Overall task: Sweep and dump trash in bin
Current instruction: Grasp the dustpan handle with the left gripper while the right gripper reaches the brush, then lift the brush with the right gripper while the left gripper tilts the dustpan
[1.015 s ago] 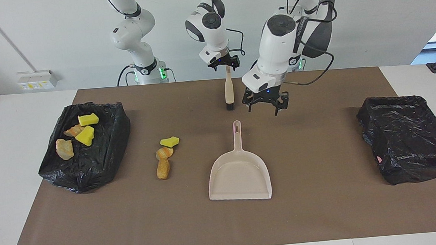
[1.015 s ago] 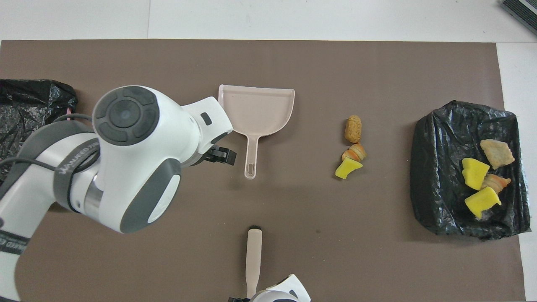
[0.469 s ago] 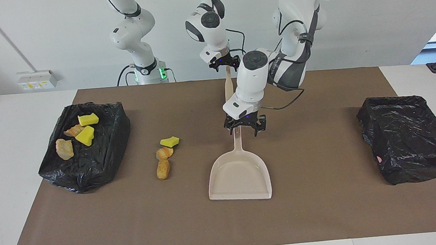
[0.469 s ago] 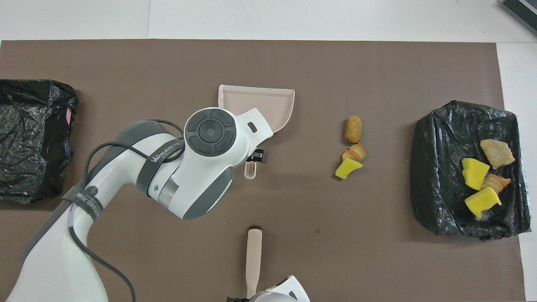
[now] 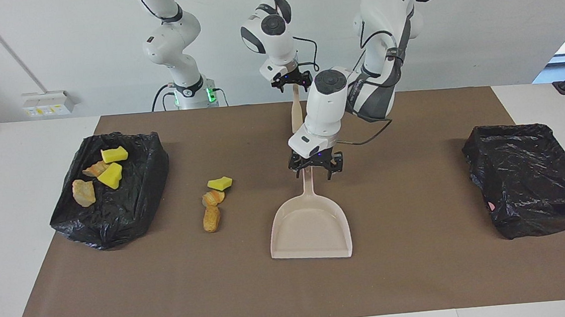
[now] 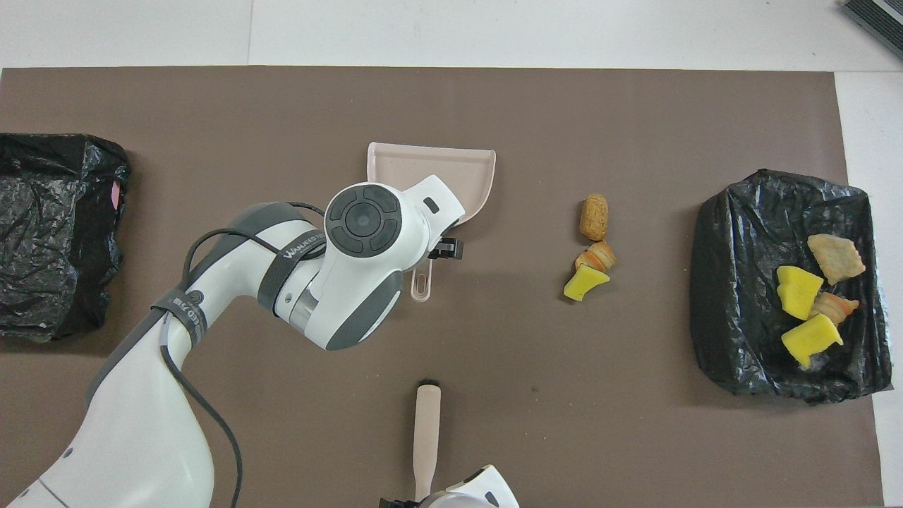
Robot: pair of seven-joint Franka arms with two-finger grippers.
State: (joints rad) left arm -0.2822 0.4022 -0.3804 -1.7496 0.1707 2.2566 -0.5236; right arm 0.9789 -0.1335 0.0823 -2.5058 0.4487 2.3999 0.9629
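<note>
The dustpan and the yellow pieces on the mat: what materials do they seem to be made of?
The dustpan looks like moulded plastic: beige, matte, with a thin even raised rim and a hang hole in the handle. The yellow piece on the mat looks like foam sponge: bright, dull surface, rough cut edges. Whether it is soft cannot be told from the look alone.

3 trash pieces (image 5: 214, 202) lie in a short row on the brown mat (image 5: 423, 278): 1 yellow sponge chunk, 2 golden pastry lumps; 4 more rest inside the black-lined bin (image 5: 130, 211) at the right arm's end
</note>
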